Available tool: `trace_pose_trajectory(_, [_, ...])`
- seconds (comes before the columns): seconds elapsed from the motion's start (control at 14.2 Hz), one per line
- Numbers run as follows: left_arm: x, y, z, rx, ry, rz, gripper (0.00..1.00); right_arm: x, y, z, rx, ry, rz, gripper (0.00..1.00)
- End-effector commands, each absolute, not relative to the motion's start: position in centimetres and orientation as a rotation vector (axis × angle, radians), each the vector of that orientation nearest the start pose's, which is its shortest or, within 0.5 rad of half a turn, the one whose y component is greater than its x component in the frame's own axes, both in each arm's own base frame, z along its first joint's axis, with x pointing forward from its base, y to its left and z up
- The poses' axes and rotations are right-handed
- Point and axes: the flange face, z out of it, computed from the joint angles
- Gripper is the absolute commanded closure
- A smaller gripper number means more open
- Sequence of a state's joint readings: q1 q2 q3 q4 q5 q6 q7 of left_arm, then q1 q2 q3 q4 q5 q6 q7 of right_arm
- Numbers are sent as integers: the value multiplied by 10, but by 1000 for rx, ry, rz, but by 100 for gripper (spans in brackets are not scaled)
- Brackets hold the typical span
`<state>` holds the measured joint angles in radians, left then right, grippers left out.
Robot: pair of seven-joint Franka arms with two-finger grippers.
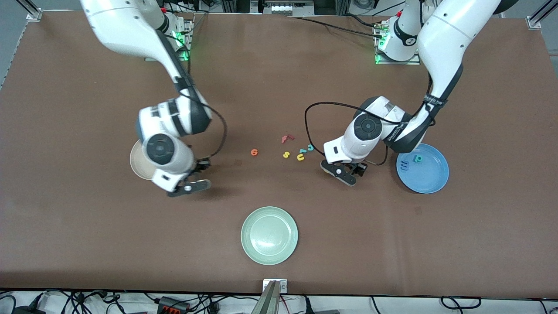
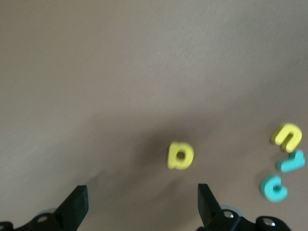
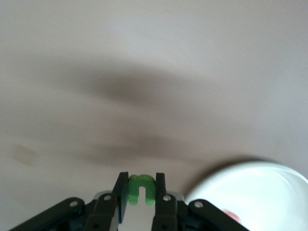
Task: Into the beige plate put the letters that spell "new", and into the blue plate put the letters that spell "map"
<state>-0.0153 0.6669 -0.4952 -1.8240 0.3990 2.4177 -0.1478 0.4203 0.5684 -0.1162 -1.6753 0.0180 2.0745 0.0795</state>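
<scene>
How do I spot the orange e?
Start at the green plate, the one nearest the camera. Farther from it lies a row of small letters; the e sits alone at the end toward the right arm, the only orange one.

The counter (image 1: 279, 78) is plain brown. One plate (image 1: 429, 181) is bright blue, another (image 1: 269, 235) pale green, a third (image 1: 137, 162) cream-beige. Loose letters: a yellow a (image 2: 180, 155), yellow u (image 2: 286, 136), teal c (image 2: 274, 187), red f (image 1: 286, 139), orange e (image 1: 254, 152). The n (image 3: 141, 190) is green. On the blue plate lie a teal p (image 1: 418, 158) and a blue m (image 1: 404, 165).
</scene>
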Motion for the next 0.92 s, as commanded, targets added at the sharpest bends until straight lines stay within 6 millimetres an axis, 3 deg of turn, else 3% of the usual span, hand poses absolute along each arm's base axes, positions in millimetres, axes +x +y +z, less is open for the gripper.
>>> trace_pose_trajectory(0.0, [582, -309, 192, -3076, 896, -115, 0, 575, 150, 256, -3187, -263, 308, 86])
trace_pose_trajectory(0.14, [574, -324, 187, -3082, 890, -107, 1, 557, 120, 238, -3198, -199, 333, 86])
trace_pose_trajectory(0.21, [571, -329, 184, -3087, 882, -108, 8, 548, 114, 231, -3200, -183, 335, 86])
trace_pose_trajectory(0.28, [571, -331, 183, -3089, 884, -122, 16, 540, 112, 222, -3203, -158, 332, 86])
trace_pose_trajectory(0.42, [571, -327, 177, -3077, 877, -117, 42, 539, 111, 213, -3208, -133, 306, 86])
trace_pose_trajectory(0.56, [572, -324, 176, -3074, 872, -115, 49, 538, 117, 202, -3213, -130, 296, 82])
trace_pose_trajectory(0.63, [572, -325, 174, -3074, 872, -113, 51, 538, 120, 200, -3213, -138, 298, 65])
trace_pose_trajectory(0.71, [571, -324, 170, -3073, 871, -103, 55, 539, 118, 200, -3214, -133, 298, 13])
trace_pose_trajectory(0.78, [571, -323, 169, -3072, 869, -99, 61, 542, 115, 207, -3212, -120, 292, 0])
trace_pose_trajectory(0.85, [571, -322, 168, -3071, 867, -99, 72, 545, 117, 216, -3210, -120, 282, 0])
